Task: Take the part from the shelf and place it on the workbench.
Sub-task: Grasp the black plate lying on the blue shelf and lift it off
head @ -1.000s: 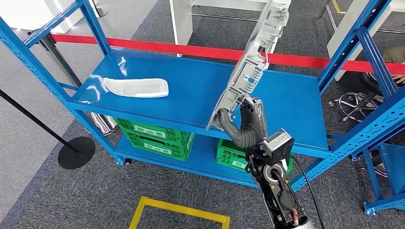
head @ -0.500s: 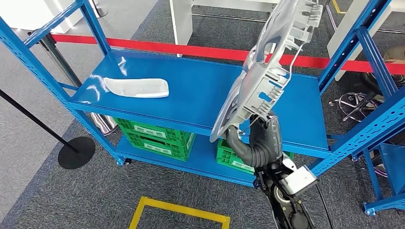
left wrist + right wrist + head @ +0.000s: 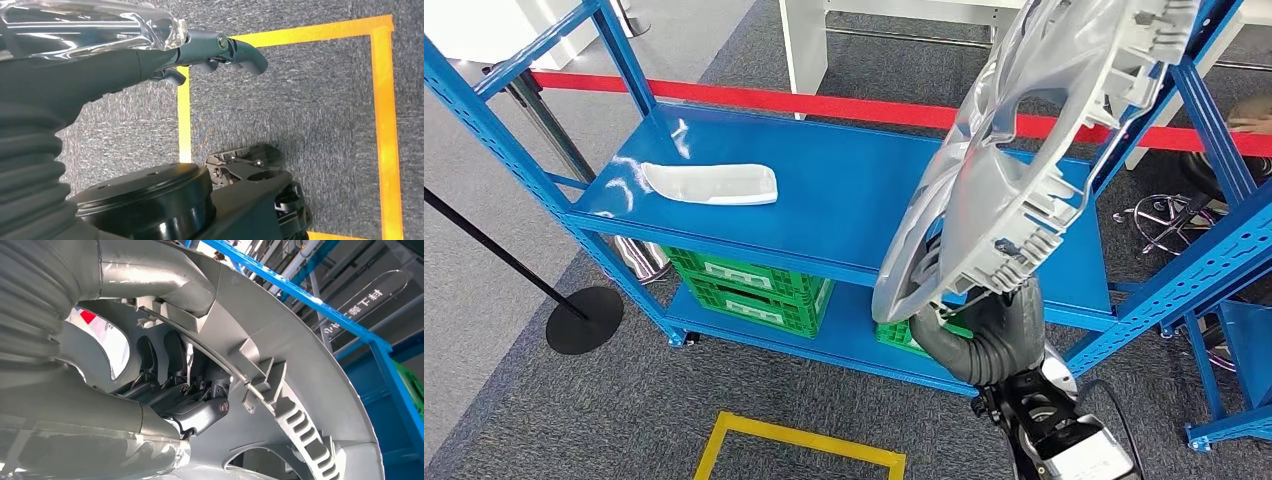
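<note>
Right hand [image 3: 986, 325]: fingers [image 3: 187, 412] curled around the lower rim of the grey round part [image 3: 1034, 140], gripping it. The part is tilted, raised clear of the blue shelf [image 3: 844, 190], higher and nearer the camera than a second ago. Left hand [image 3: 150, 45]: hangs above the carpet, fingers open and nearly straight, holding nothing. White piece [image 3: 711, 183] lies at the shelf's left.

part [image 3: 1024, 170]: silver-grey | shelf [image 3: 844, 190]: blue | crates [image 3: 754, 285]: green | floor tape [image 3: 794, 440]: yellow | barrier tape [image 3: 724, 97]: red
</note>
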